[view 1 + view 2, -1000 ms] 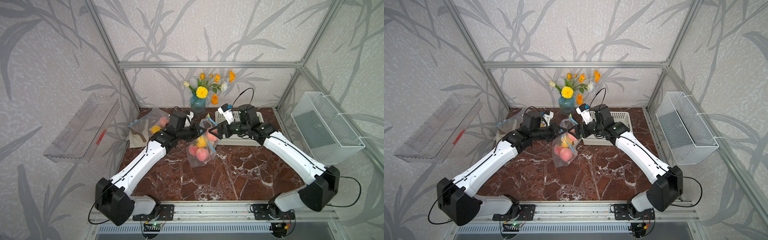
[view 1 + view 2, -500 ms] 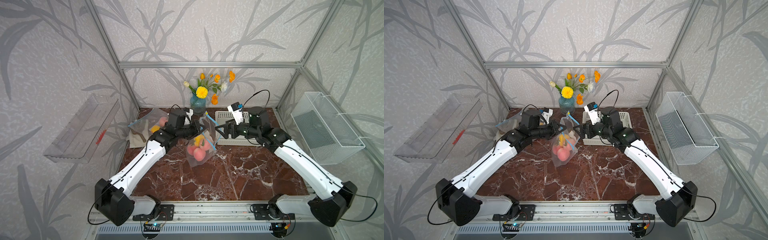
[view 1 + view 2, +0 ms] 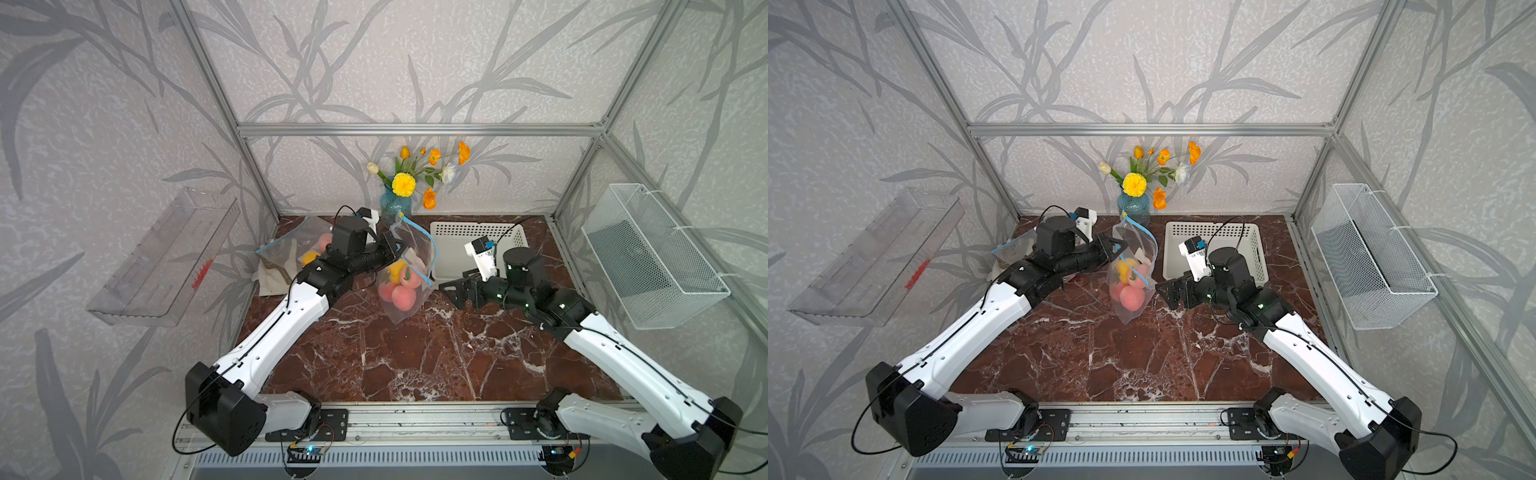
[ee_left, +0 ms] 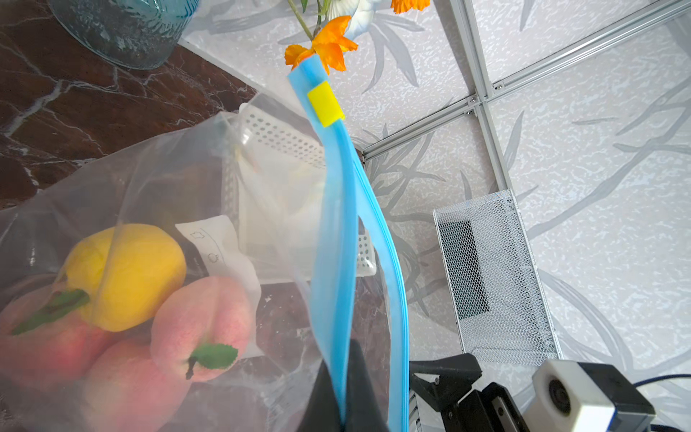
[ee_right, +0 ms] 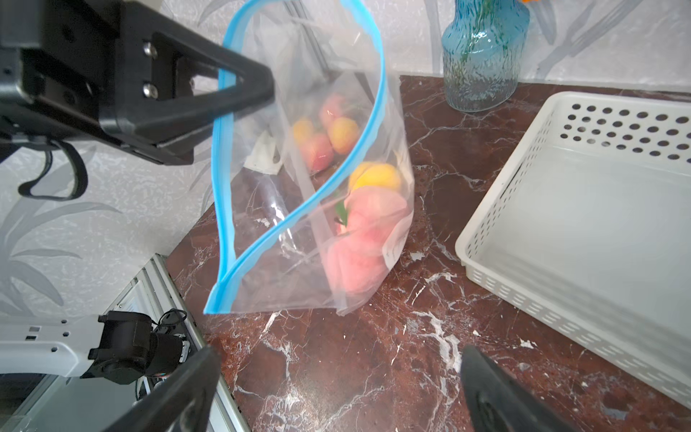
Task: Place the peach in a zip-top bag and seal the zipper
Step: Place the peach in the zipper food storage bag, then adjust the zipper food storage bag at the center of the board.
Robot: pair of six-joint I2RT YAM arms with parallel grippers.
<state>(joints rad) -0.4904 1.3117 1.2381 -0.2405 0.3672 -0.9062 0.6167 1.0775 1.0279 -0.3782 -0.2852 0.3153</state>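
Observation:
A clear zip-top bag (image 3: pixel 409 266) (image 3: pixel 1133 270) with a blue zipper (image 5: pixel 299 213) stands on the marble, slightly lifted. Inside lie pink peaches (image 3: pixel 402 296) (image 4: pixel 202 314) (image 5: pixel 368 224) and a yellow fruit (image 4: pixel 123 273). The bag's mouth gapes, its two blue strips apart. A yellow slider (image 4: pixel 325 103) sits at the far end of the zipper. My left gripper (image 3: pixel 392 245) (image 4: pixel 342 374) is shut on one blue strip at the bag's top edge. To the right of the bag, my right gripper (image 3: pixel 451 293) (image 5: pixel 336 370) stands wide open and holds nothing.
A white perforated basket (image 3: pixel 449 253) sits behind my right gripper. A blue vase (image 3: pixel 395 203) of flowers stands at the back wall. Another bag of fruit (image 3: pixel 291 249) lies at the back left. A wire basket (image 3: pixel 652 257) and a clear tray (image 3: pixel 166 257) hang on the side walls.
My right gripper has pulled away from the bag's mouth to the right and lower, and opened wider. The left gripper keeps its hold on the zipper strip.

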